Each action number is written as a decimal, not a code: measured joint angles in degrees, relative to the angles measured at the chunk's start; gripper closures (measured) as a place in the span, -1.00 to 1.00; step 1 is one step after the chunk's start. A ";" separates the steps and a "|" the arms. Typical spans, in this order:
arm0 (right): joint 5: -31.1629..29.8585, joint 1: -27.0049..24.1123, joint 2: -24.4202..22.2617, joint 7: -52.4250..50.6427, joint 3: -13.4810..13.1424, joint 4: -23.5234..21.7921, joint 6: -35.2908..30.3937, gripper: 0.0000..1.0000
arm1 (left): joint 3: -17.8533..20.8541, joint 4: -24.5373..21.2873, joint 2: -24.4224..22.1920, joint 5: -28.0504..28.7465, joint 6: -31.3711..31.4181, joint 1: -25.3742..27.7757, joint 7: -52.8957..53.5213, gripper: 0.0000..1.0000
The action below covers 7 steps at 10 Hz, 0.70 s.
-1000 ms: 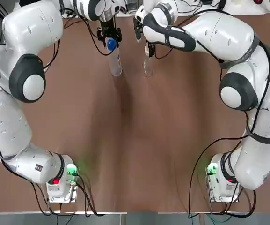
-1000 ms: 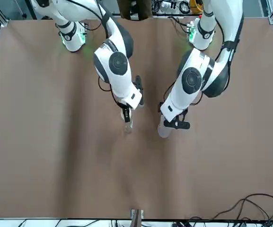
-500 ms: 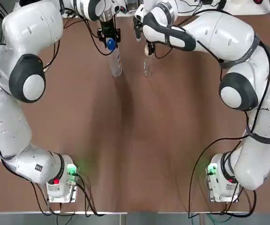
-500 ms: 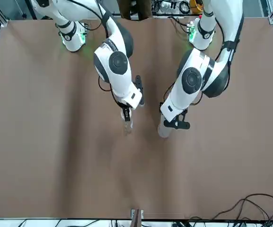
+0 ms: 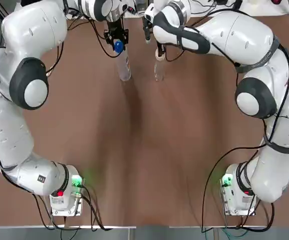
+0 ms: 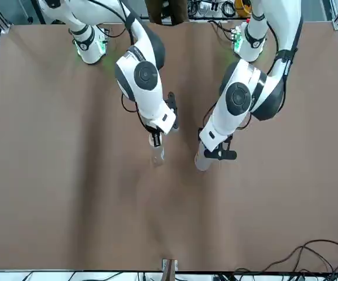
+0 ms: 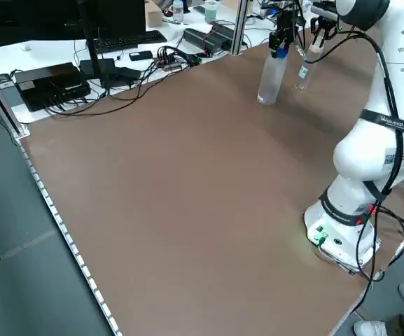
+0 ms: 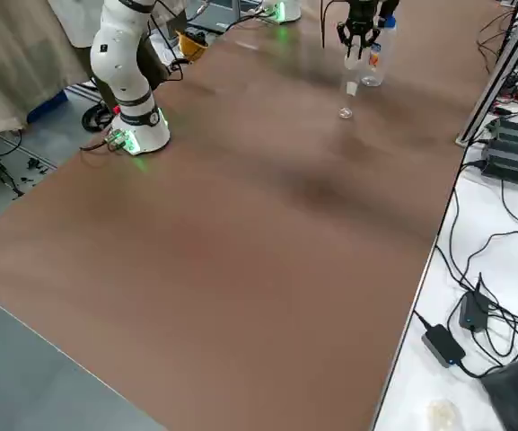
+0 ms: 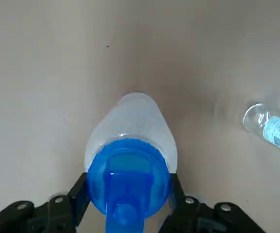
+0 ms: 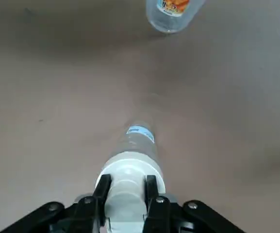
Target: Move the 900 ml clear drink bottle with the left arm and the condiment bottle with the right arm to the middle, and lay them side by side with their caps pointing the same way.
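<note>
Your drink bottle looks like clear, thin-walled plastic, and nothing shows inside it. Expect it to be light, smooth and easy to dent in the middle. The stiff place to hold is up at the neck, and the left tool has it there, clenched on either side of the blue cap with the body hanging below. Held that high, it will likely swing if you move sharply.

The condiment bottle is slimmer and smaller. You cannot tell glass from hard plastic here, so treat it as breakable. The right tool is closed on its white cap, fingers pressed to both sides.

Both bottles sit at the far end of the counter, around the middle from left to right. The drink bottle is on the left and the condiment bottle on the right, near each other but apart. From the right side, the condiment bottle appears clear of the counter. Whether the drink bottle's base touches is not clear.

Both are round, so they will probably roll once laid down; set them down gently.
</note>
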 joint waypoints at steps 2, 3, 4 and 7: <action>0.02 0.01 -0.38 10.49 0.01 0.10 -0.11 0.31 | 0.07 0.77 -0.18 -0.34 -0.34 0.72 -6.91 -0.35; -0.04 0.07 -1.08 19.38 0.04 0.13 -1.17 0.31 | 0.07 0.88 -0.44 -0.41 -0.87 1.29 -10.12 -0.35; -0.12 0.20 -2.04 29.38 0.07 0.14 -2.74 0.31 | 0.10 0.90 -0.71 -0.50 -1.13 1.63 -14.22 -0.35; -0.25 0.20 -3.16 50.27 -0.33 0.06 -3.67 0.31 | 0.09 0.92 -1.33 -0.61 -1.39 1.82 -33.12 -0.35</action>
